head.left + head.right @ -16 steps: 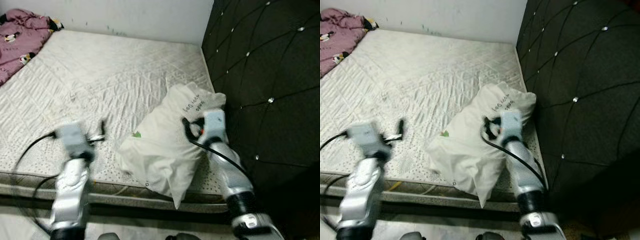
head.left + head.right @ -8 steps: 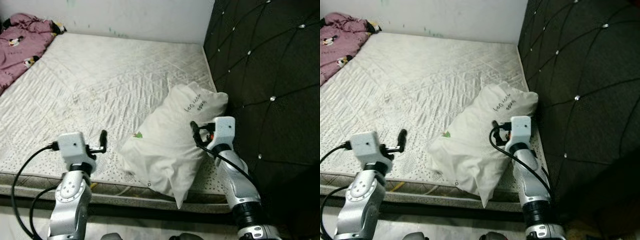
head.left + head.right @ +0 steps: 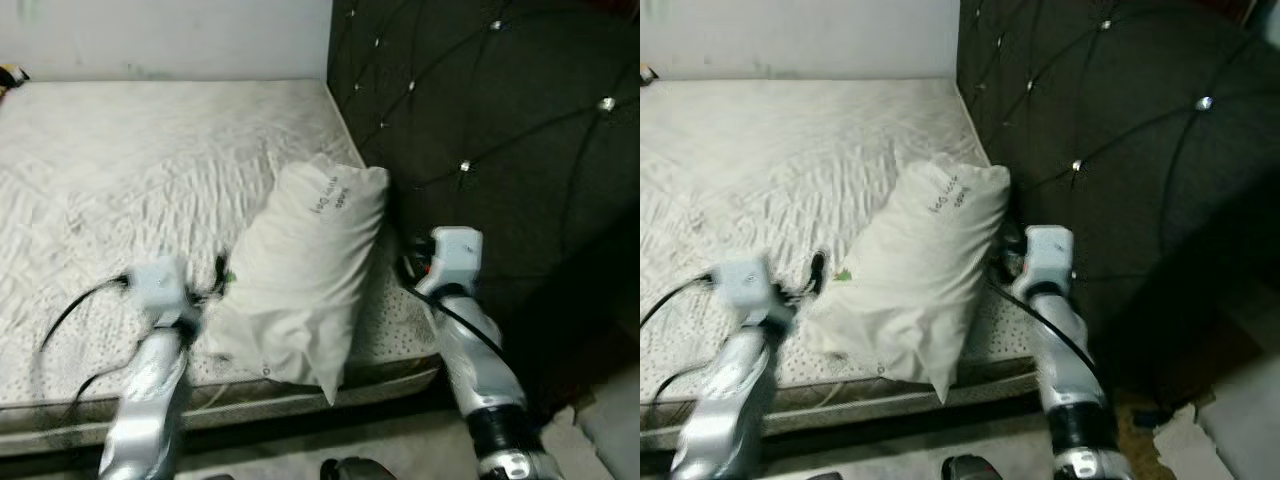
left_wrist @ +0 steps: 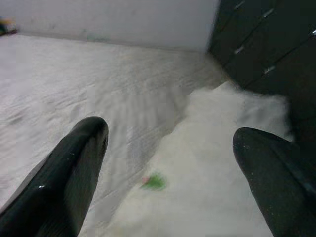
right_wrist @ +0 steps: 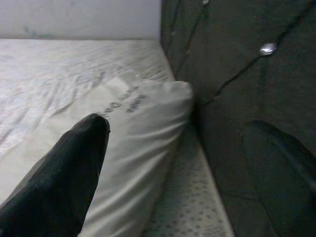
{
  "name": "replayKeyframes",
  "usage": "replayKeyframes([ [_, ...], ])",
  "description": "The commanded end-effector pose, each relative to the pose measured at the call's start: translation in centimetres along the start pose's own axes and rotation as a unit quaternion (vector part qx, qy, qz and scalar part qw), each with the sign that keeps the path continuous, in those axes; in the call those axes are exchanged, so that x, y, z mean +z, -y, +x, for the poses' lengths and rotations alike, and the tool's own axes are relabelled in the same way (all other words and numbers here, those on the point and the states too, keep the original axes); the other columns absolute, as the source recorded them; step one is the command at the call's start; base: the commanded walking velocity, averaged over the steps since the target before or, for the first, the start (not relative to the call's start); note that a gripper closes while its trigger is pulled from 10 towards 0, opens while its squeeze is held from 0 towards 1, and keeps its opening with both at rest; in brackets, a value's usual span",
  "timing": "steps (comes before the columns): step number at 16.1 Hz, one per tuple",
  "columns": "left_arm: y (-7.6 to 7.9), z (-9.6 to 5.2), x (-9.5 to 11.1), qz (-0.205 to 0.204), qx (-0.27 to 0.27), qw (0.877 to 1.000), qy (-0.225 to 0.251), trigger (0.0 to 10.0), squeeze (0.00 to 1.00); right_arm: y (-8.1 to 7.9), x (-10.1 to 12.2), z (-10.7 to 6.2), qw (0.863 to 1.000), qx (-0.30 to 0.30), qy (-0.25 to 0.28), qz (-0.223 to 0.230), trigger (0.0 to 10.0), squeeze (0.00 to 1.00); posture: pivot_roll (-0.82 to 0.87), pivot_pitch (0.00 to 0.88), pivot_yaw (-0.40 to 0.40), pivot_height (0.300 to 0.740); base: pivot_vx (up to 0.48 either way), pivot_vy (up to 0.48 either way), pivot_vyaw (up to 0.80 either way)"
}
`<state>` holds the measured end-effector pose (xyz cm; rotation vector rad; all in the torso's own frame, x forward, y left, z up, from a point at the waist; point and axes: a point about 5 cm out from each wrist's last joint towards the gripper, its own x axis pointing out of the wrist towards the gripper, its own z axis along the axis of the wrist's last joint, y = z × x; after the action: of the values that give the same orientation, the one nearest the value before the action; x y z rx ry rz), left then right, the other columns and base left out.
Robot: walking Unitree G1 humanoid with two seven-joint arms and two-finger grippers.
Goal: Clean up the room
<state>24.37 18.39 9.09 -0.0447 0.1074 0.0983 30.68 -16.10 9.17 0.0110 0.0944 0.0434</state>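
Note:
A white pillow (image 3: 300,265) with dark writing near its top lies on the bare quilted mattress (image 3: 120,150), its far end against the black tufted headboard (image 3: 500,130). My left gripper (image 3: 220,275) is at the pillow's left edge, open; in the left wrist view the left gripper (image 4: 170,131) has its fingers spread wide with the pillow (image 4: 207,163) just ahead. My right gripper (image 3: 408,265) hovers at the pillow's right side, in the gap by the headboard, open. In the right wrist view the right gripper (image 5: 175,126) has the pillow (image 5: 138,128) beside one finger.
The mattress's front edge (image 3: 300,395) runs just below the pillow's lower corner. A pale wall (image 3: 170,35) stands behind the bed. Crumpled paper (image 3: 1185,435) lies on the floor at the lower right, past the headboard.
The whole view has swung to the right. My left gripper now sits closer to the pillow's left edge. My right gripper is off the pillow, beside it near the headboard.

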Motion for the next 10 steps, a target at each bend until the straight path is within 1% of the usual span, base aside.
replayKeyframes([
  [1, -1.0, -0.6, -0.1, 0.009, 0.017, 1.0, -0.005, 10.0, 0.0, 0.3, 0.7, -0.4, 1.0, -0.011, 0.012, -0.023, 10.0, 0.0, 0.06, 0.0, -0.023, 0.74, 0.0, 0.0, 0.0],
  [2, -1.6, -1.1, -0.2, 0.02, 0.035, 0.999, -0.005, 10.0, 0.0, 0.8, 0.7, -0.7, 0.999, -0.03, 0.023, -0.035, 10.0, 0.0, 0.05, 0.0, -0.004, 0.74, 0.0, 0.0, 0.0],
  [4, -1.9, -1.3, 0.2, 0.031, 0.067, 0.997, 0.02, 10.0, 0.0, 1.1, 1.1, -0.6, 0.998, -0.045, 0.04, -0.013, 10.0, 0.0, 0.04, 0.0, 0.015, 0.74, 0.0, 0.0, 0.0],
  [5, -2.0, -1.3, 0.6, 0.036, 0.075, 0.996, 0.031, 10.0, 0.0, 1.0, 1.4, -0.5, 0.997, -0.051, 0.044, -0.029, 10.0, 0.0, 0.04, 0.0, 0.025, 0.74, 0.0, 0.0, 0.0],
  [6, -2.0, -1.1, 1.0, 0.051, 0.069, 0.995, 0.041, 10.0, 0.0, 0.5, 1.3, -0.4, 0.998, -0.035, 0.036, -0.025, 10.0, 0.0, 0.02, 0.0, 0.031, 0.74, 0.0, 0.0, 0.0],
  [7, -2.0, -1.0, 1.1, 0.055, 0.067, 0.995, 0.043, 10.0, 0.0, 0.4, 1.3, -0.4, 0.999, -0.031, 0.036, -0.025, 10.0, 0.0, 0.01, 0.0, 0.03, 0.74, 0.0, 0.0, 0.0],
  [8, -1.7, -0.9, 1.4, 0.064, 0.055, 0.995, 0.046, 10.0, 0.0, 0.3, 1.1, -0.5, 0.999, -0.026, 0.029, -0.003, 10.0, 0.0, 0.03, 0.0, 0.024, 0.74, 0.0, 0.0, 0.0],
  [9, -1.6, -0.9, 1.4, 0.071, 0.049, 0.995, 0.048, 10.0, 0.0, 0.2, 0.8, -0.6, 0.999, -0.025, 0.023, 0.002, 10.0, 0.0, 0.03, 0.0, 0.023, 0.74, 0.0, 0.0, 0.0],
  [10, -1.4, -0.8, 1.1, 0.065, 0.054, 0.996, 0.039, 10.0, 0.0, 0.2, 0.4, -0.7, 0.999, -0.027, 0.015, 0.01, 10.0, 0.0, 0.03, 0.0, 0.015, 0.74, 0.0, 0.0, 0.0],
])
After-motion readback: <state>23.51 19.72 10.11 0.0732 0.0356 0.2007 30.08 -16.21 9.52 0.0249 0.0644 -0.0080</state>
